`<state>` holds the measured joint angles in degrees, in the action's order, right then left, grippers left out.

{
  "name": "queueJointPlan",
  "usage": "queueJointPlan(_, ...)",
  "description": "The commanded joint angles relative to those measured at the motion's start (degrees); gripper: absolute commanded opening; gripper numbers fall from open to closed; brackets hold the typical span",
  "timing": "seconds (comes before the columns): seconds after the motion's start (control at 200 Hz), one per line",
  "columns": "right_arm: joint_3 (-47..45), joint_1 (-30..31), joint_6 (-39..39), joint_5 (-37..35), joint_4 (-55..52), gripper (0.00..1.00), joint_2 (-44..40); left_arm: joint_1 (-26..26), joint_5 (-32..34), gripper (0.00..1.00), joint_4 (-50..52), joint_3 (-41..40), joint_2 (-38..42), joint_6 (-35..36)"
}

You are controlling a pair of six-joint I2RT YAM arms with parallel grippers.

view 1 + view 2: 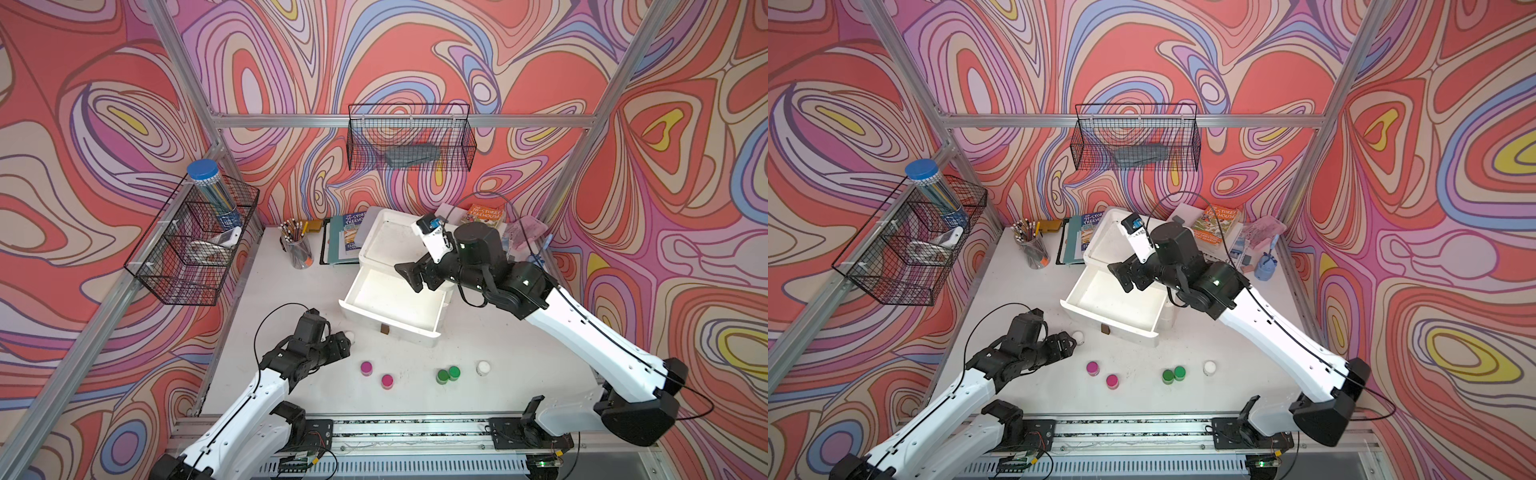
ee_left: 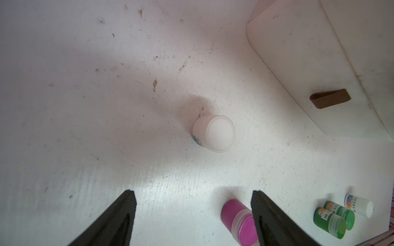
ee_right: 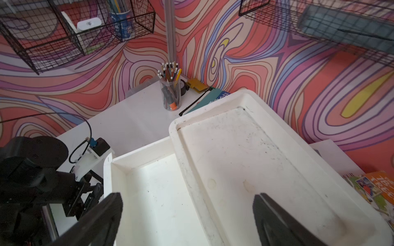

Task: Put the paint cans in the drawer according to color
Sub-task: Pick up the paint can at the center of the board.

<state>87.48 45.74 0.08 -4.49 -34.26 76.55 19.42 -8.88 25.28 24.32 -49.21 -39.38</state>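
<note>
Scene: six paint cans, all upright on the white table (image 1: 415,399), in front of the drawer unit.

- White can A (image 2: 215,133) – nearest the left gripper (image 2: 193,192), near the drawer's front corner. In the left wrist view it sits beyond the fingertips, apart from both, not touched.
- Two magenta cans (image 1: 366,368) (image 1: 387,380) – near each other, closer to the front edge of the table than can A.
- Two green cans (image 1: 443,376) (image 1: 454,372) – touching or just beside each other; cannot tell which.
- White can B (image 1: 483,368) – just beyond the green pair, on the right arm's side.

Drawer (image 1: 386,322): pulled out of the white unit, its floor bare. The brown handle (image 1: 384,329) faces the cans. The unit's recessed top tray (image 3: 245,159) is scuffed and holds nothing.

Left gripper: low over the table, jaws spread wide, nothing between the fingers (image 2: 123,213). One magenta can shows beside a finger in the wrist view, within the gap as seen, but on the table below.

Right gripper (image 3: 187,194): raised over the back of the open drawer, where it meets the unit. Jaws spread wide, holding nothing.

Background: pencil cup (image 1: 297,249) and books at the back of the table.
</note>
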Motion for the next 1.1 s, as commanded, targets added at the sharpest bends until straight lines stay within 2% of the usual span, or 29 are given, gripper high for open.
queueJointPlan(0.0, -5.45, -0.38, 6.05, -6.48, 2.17, 0.98, -2.81, -0.15, -1.1, 0.82, -8.72, -0.5, -2.22, 4.29)
queueJointPlan(0.12, -9.3, -1.01, 7.69, -9.49, 3.98, 0.98, -7.2, 0.89, 1.88, 0.8, -12.91, -0.32, -5.39, 7.44)
queueJointPlan(0.31, -12.49, -2.74, 8.97, -11.59, 5.52, 0.98, -11.36, 5.64, 8.76, 0.76, -18.69, -1.64, -9.2, 11.33)
queueJointPlan(0.561, -13.23, -3.37, 9.82, -12.09, 5.52, 0.98, -13.05, 9.33, 15.73, 0.73, -25.65, -3.09, -14.15, 9.9)
queueJointPlan(0.786, -12.84, -3.89, 9.68, -12.31, 6.06, 0.97, -13.17, 9.69, 16.33, 0.61, -29.02, -4.33, -17.1, 8.22)
queueJointPlan(1.092, -12.85, -4.38, 9.55, -11.42, 6.79, 0.97, -12.75, 9.85, 18.33, 0.51, -25.74, -3.53, -18.66, 7.51)
